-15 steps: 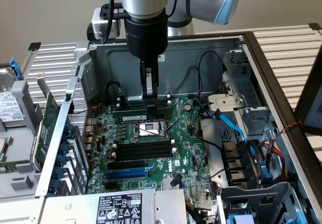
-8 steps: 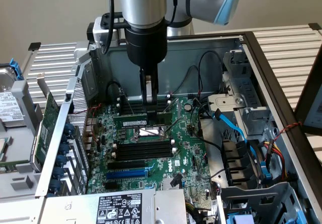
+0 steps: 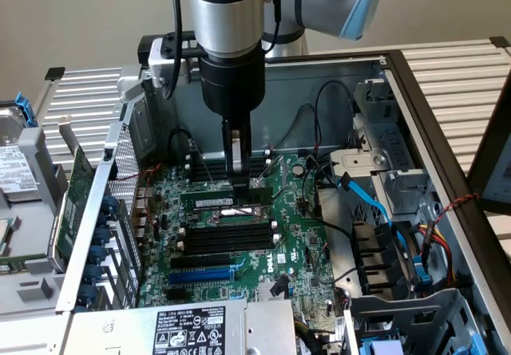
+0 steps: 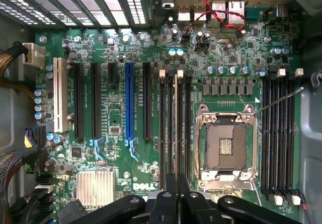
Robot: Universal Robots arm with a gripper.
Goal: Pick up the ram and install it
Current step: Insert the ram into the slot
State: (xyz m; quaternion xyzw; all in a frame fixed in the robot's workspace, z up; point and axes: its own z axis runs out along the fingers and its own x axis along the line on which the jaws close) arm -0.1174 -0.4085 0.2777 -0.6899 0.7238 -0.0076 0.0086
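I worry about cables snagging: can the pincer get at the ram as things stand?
Yes. The pincer is shut on the ram and already holds it by its top edge, with nothing between them. The blue cable lies off to the exterior view's right.

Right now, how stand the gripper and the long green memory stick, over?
Gripper shut on the top edge of the long green ram stick with white label. Stick is held in the air above the black memory slots. Nothing blocking.
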